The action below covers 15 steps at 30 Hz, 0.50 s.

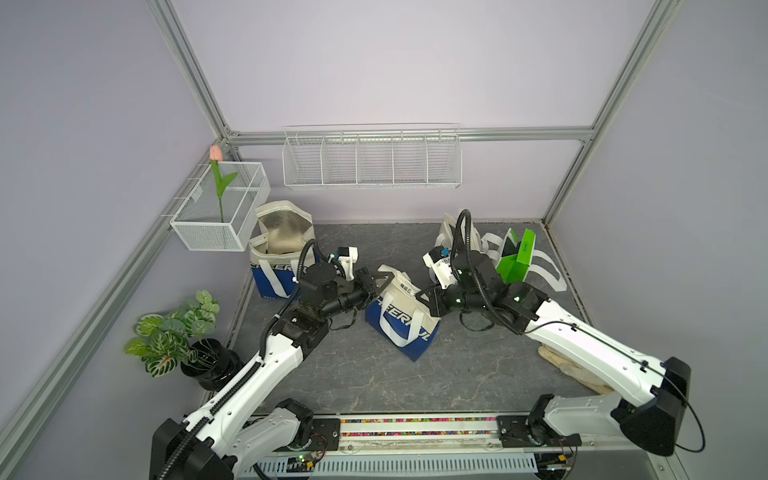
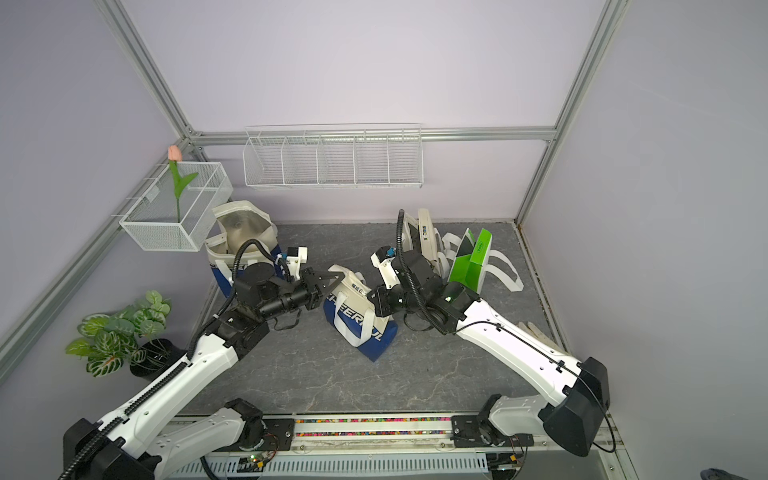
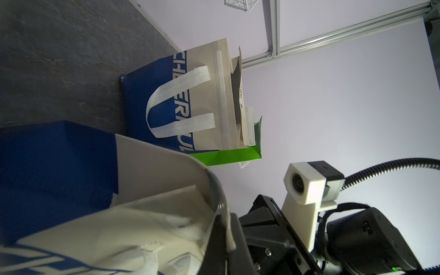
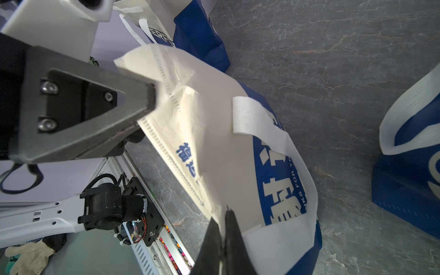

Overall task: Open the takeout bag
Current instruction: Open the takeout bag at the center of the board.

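The takeout bag (image 1: 415,332) shows "HEERFUL" in white on blue, plus small print "KS FOR Y" on its side. Another bag (image 3: 181,100) shows "CHE" and "UL" either side of its handle.

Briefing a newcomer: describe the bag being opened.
On the grey stone-patterned tabletop, look at the middle. The blue-and-white fabric takeout bag there, unlike the bags behind, has its top pinched by the left gripper and right gripper.

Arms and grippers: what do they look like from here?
The left arm and right arm have white link shells with black joints and black ribbed cable conduits. The left gripper and right gripper are black with tapering triangular fingers; white camera housings sit on the wrists.
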{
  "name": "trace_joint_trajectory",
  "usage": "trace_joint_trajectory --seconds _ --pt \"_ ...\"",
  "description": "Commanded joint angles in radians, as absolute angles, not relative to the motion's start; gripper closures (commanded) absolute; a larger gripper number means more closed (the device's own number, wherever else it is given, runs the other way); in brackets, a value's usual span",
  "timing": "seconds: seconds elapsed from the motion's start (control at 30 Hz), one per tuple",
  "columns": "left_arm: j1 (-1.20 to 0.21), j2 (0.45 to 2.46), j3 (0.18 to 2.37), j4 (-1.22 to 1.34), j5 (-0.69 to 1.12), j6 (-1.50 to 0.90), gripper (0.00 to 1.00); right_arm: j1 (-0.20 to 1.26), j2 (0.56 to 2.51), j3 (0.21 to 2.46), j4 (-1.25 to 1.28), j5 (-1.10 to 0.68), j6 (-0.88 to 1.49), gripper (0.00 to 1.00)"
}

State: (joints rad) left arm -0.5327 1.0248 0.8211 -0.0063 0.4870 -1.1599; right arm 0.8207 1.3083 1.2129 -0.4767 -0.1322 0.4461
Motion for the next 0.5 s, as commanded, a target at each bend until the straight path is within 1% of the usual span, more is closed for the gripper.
trace_joint_trajectory --seconds 0.0,0.17,0.47 --pt "-0.531 0.977 0.863 0.039 0.489 -1.210 1.00 0.815 1.322 1.163 -0.538 -0.086 0.463 0.93" --pt "-0.534 0.957 0.860 0.093 0.505 -1.263 1.00 0.815 1.320 1.154 -0.536 -0.089 0.464 0.93" --pt "-0.546 0.927 0.806 0.039 0.449 -1.199 1.00 0.815 1.309 1.169 -0.514 -0.135 0.460 0.93"
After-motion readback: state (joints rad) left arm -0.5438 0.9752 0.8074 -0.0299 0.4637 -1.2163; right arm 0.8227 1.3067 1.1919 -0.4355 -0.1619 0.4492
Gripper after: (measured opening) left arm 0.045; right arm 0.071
